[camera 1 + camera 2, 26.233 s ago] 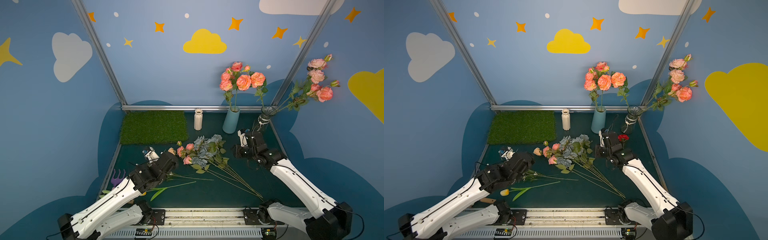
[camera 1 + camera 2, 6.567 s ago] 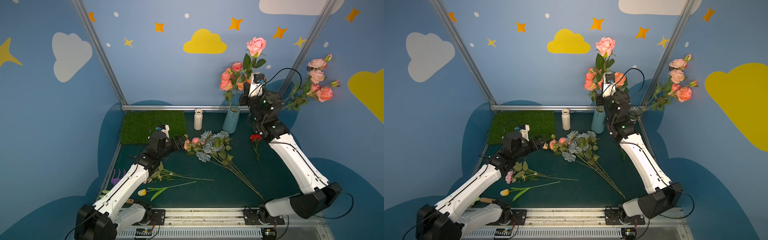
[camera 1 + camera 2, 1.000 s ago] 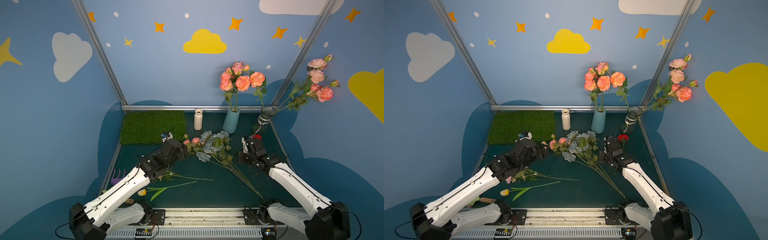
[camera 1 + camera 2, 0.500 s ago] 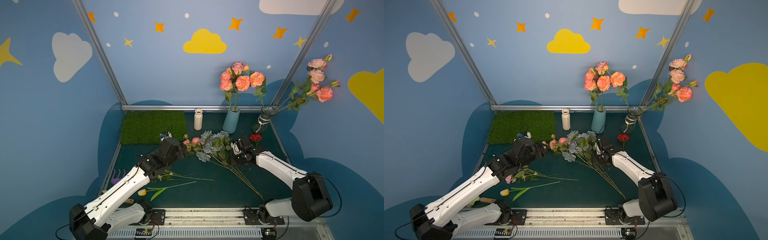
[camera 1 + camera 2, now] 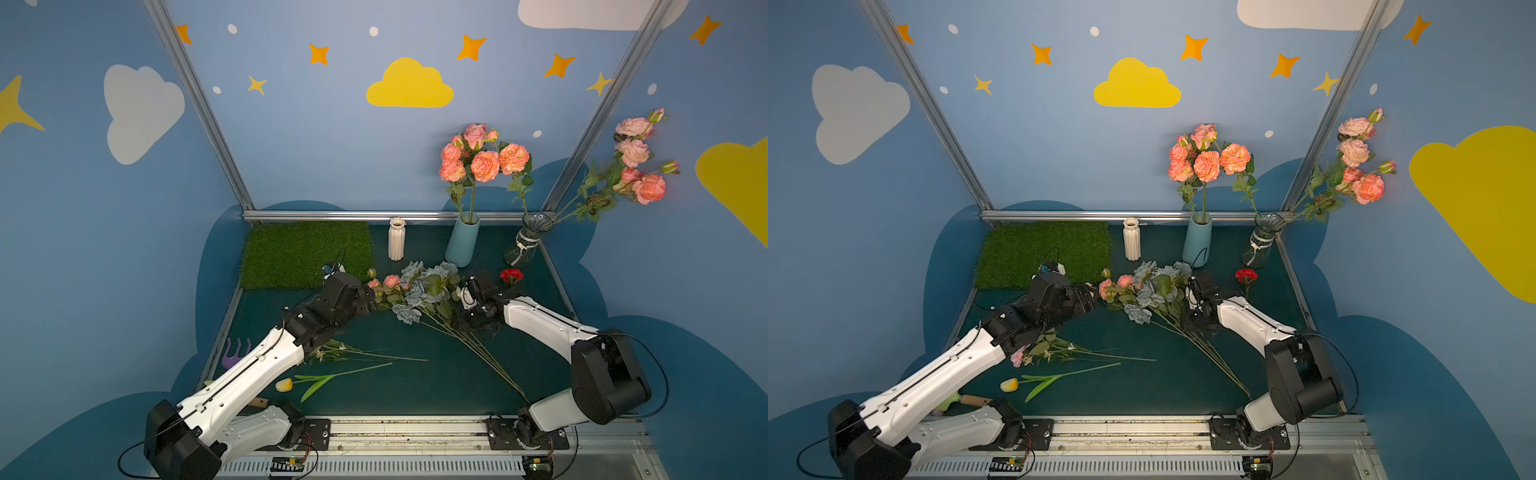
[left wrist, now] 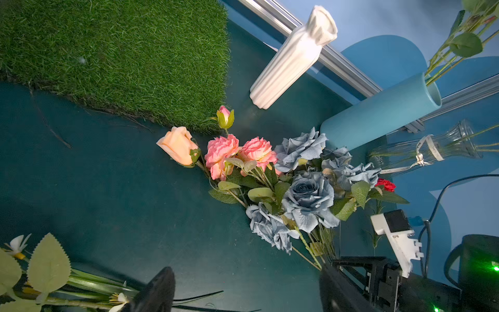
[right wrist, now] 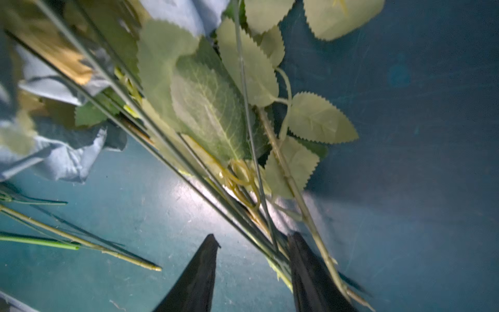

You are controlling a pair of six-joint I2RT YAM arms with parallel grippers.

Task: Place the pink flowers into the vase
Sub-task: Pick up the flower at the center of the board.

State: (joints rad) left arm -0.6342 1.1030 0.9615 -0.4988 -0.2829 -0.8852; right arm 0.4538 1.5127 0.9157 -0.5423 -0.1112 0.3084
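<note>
sorting one pink stem out of the tangle is the job in hand. the pink flowers [image 5: 384, 282] lie on the dark table [image 5: 415, 386] just left of centre in both top views. their heads touch the grey-blue roses [image 5: 419, 293], and all the stems [image 7: 172, 151] run together toward the lower right. the right gripper [image 7: 253, 237] is down on that bundle, jaws partly apart. several thin stems pass between its fingers [image 7: 310, 270] and lie against one of them; nothing looks clamped yet. closing here would likely drag blue stems along, so it seems wiser to pinch nearer the pink heads, where the stems fan out, or to lift slowly and let extras drop. the blue vase [image 5: 462, 245], at the back right of centre, already holds pink blooms.

the right arm [image 5: 540, 324] reaches in low from the lower right, wrist bent down onto the stems. the left gripper [image 6: 245, 270] hangs wide open and empty just left of the pink heads. the left arm [image 5: 257, 365] stretches diagonally from the lower left.
</note>
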